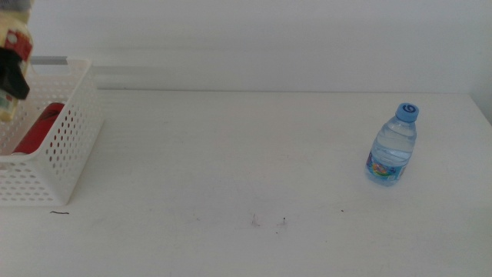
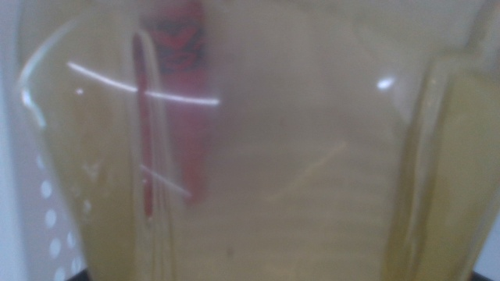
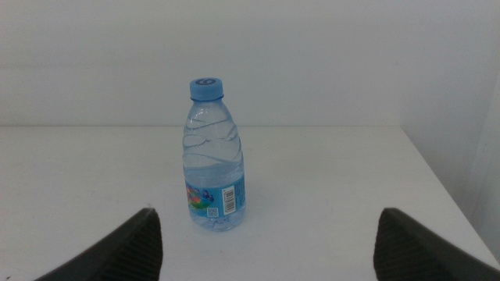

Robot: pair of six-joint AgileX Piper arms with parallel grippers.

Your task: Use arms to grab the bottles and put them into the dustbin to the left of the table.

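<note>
The left gripper (image 1: 14, 81) holds the yellow juice bottle (image 2: 258, 156) tight over the dustbin (image 1: 73, 146). The right gripper (image 3: 266, 242) is wide apart, with the water bottle (image 3: 212, 156) standing just ahead between its jaws. That bottle looks light and slippery, so grab its middle.

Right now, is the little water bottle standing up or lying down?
Standing up. The water bottle rests on its base on the table, blue cap on top, in front of the open right pincer, untouched.

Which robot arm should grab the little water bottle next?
Probably the right. Its open right gripper faces the upright water bottle, with nothing between. The left gripper is busy over the dustbin, holding the yellow juice bottle.
</note>
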